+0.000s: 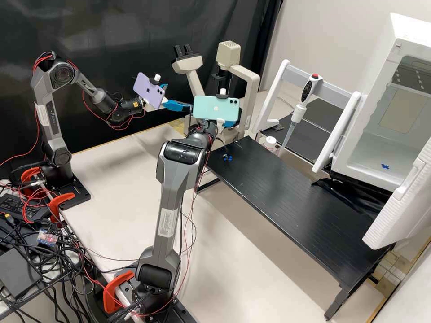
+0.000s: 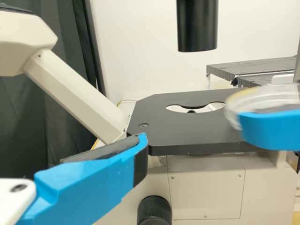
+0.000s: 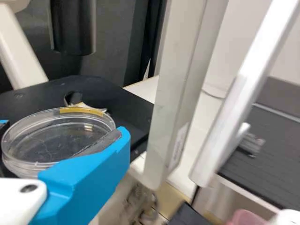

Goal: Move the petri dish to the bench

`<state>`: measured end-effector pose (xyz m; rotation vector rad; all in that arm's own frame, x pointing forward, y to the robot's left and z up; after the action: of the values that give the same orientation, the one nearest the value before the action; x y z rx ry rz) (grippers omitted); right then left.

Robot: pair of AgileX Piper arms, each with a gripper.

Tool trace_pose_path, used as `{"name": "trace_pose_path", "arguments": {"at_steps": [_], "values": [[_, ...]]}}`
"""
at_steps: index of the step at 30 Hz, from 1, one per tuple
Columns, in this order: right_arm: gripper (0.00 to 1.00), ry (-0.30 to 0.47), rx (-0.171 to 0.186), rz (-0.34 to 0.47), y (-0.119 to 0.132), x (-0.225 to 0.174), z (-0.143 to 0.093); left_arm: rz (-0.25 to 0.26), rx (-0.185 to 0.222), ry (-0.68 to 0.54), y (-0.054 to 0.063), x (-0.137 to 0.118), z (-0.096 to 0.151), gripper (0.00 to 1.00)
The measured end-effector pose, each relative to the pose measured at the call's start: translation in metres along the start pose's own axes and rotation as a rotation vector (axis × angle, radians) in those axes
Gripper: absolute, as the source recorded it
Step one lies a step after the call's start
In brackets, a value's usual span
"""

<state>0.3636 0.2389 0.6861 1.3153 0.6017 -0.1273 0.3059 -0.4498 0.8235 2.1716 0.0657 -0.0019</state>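
The right pincer (image 1: 230,124) holds 1 clear, yellow-edged petri dish (image 3: 51,140)

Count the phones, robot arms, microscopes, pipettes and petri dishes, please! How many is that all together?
Phones: 2
Robot arms: 2
Microscope: 1
Pipette: 1
Petri dish: 1
Total: 7

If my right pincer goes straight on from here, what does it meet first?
Most likely the microscope stage, with the petri dish leading; I can't tell whether it would strike the edge or pass above.
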Motion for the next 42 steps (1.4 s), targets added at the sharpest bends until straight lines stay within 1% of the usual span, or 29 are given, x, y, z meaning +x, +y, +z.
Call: {"name": "trace_pose_path", "arguments": {"at_steps": [1,3,7,12,18,19,20,21,23,32,34,35,42], "values": [[0.0,0.003,-0.002,0.016,0.001,-0.007,0.001,0.0,0.0,0.0,0.0,0.0,0.0,1.0],[0.0,-0.003,0.006,0.026,-0.002,-0.017,0.005,0.0,0.0,0.0,0.0,0.0,0.0,1.0],[0.0,-0.016,0.009,0.042,-0.007,-0.039,0.016,0.0,0.0,0.0,0.0,0.0,0.0,1.0],[0.0,-0.04,0.047,0.064,-0.009,-0.065,0.037,0.0,0.0,0.0,0.0,0.0,0.0,1.0],[0.0,-0.086,0.114,0.073,-0.015,-0.094,0.067,0.0,0.0,0.0,0.0,0.0,0.0,1.0],[0.0,-0.088,0.115,0.075,-0.015,-0.097,0.069,0.0,0.0,0.0,0.0,0.0,0.0,1.0],[0.0,-0.086,0.125,0.086,-0.017,-0.103,0.074,0.0,0.0,0.0,0.0,0.0,0.0,1.0],[0.0,-0.083,0.124,0.091,-0.018,-0.106,0.075,0.0,0.0,0.0,0.0,0.0,0.0,1.0],[0.0,-0.08,0.139,0.101,-0.022,-0.116,0.08,0.0,0.0,0.0,0.0,0.0,0.0,1.0],[0.0,-0.071,0.136,0.133,-0.035,-0.137,0.09,0.0,0.0,0.0,0.0,0.0,0.0,1.0],[0.0,-0.077,0.147,0.138,-0.036,-0.142,0.093,0.0,0.0,0.0,0.0,0.0,0.0,1.0],[0.0,-0.076,0.148,0.143,-0.035,-0.144,0.094,0.0,0.0,0.0,0.0,0.0,0.0,1.0],[0.0,-0.073,0.137,0.148,-0.039,-0.154,0.098,0.0,0.0,0.0,0.0,0.0,0.0,1.0]]}}
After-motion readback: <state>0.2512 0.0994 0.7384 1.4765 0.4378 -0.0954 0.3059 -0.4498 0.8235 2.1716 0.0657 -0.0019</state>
